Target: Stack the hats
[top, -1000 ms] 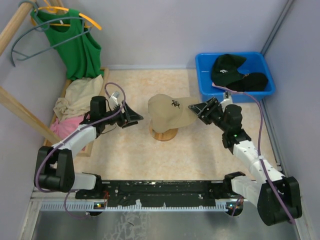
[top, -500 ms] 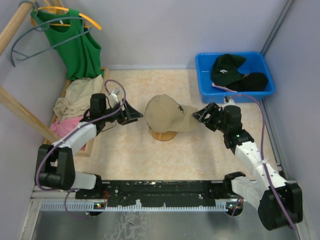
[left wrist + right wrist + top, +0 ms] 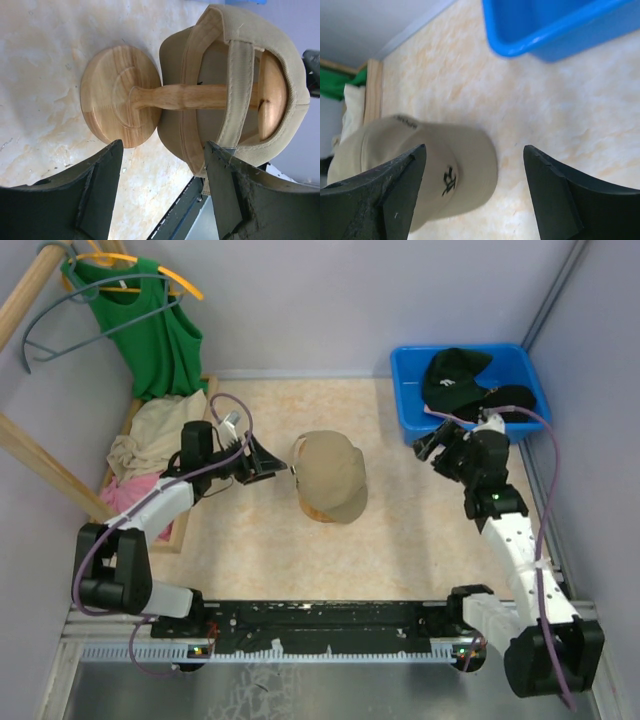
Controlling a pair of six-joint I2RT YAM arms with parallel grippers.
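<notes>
The tan cap (image 3: 330, 472) sits on a wooden stand (image 3: 119, 95) in the middle of the table (image 3: 420, 530). The left wrist view shows its back strap and the stand's stem running up inside the crown. The right wrist view shows a dark emblem on its front. The left gripper (image 3: 280, 466) is just beside the cap on its left, fingers spread apart and holding nothing. The right gripper (image 3: 428, 447) is well apart from the cap on the right, close to the front edge of a blue bin (image 3: 410, 390), its fingers also spread and empty. Two dark caps (image 3: 455, 375) lie in that bin. On the far left a green top (image 3: 150, 335) hangs on a hanger above a wooden tray of cloths (image 3: 150, 435).
</notes>
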